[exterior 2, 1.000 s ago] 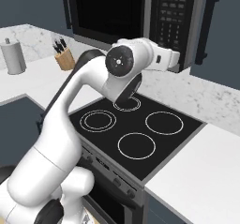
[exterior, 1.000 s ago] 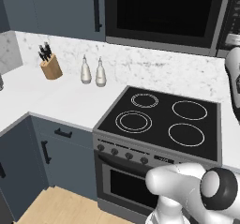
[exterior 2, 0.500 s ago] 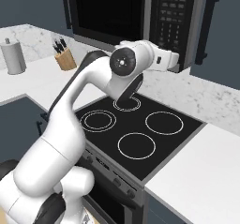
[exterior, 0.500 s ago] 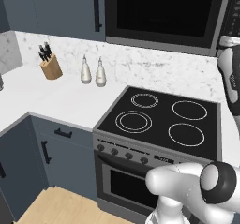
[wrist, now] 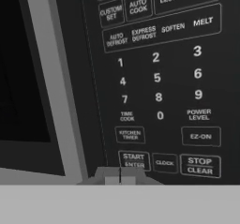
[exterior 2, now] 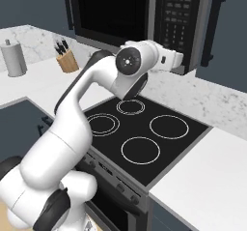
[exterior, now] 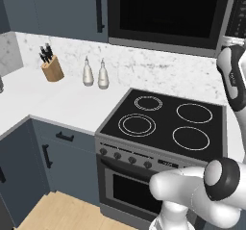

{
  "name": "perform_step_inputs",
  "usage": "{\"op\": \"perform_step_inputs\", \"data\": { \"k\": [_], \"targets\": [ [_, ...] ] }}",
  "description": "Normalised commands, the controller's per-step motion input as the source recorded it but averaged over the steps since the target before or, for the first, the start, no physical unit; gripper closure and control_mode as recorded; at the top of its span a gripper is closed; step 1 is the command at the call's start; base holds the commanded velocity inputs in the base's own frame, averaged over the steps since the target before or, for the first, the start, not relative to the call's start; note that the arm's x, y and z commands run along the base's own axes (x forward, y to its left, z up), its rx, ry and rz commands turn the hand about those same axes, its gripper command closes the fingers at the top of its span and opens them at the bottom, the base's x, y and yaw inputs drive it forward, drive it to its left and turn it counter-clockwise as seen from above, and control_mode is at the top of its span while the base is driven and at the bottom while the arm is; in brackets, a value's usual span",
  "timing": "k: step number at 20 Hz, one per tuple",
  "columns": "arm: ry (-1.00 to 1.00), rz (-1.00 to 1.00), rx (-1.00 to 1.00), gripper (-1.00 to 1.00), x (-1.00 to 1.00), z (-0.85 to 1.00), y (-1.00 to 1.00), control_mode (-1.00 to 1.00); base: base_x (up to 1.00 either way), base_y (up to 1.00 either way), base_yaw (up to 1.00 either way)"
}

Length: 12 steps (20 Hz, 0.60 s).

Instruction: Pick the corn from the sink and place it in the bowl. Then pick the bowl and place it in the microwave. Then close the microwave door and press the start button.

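The fingers (wrist: 120, 176), clenched together, sit right at the START button (wrist: 133, 160) at 6 o'clock on the microwave (exterior 2: 144, 17) panel; the microwave door (exterior 2: 113, 12) is closed.

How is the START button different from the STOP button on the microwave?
In the hand view, the START button sits at the left of the bottom row, right above the pincer; the STOP button sits at the right. START reads ENTER underneath, STOP reads CLEAR. Both are outlined boxes with pale letters on the black button panel.
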Motion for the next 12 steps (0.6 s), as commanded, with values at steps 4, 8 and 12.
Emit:
{"op": "perform_step_inputs", "data": {
  "k": [4, 8, 12],
  "targets": [
    [0.0, 0.0, 0.0, 1.0, 0.08, -0.14, -0.04, -1.0, 0.0, 0.0, 0.0],
    [0.0, 0.0, 0.0, 1.0, 0.11, -0.07, -0.04, -1.0, 0.0, 0.0, 0.0],
    [0.0, 0.0, 0.0, 1.0, 0.11, 0.0, -0.03, -1.0, 0.0, 0.0, 0.0]
  ]
}}
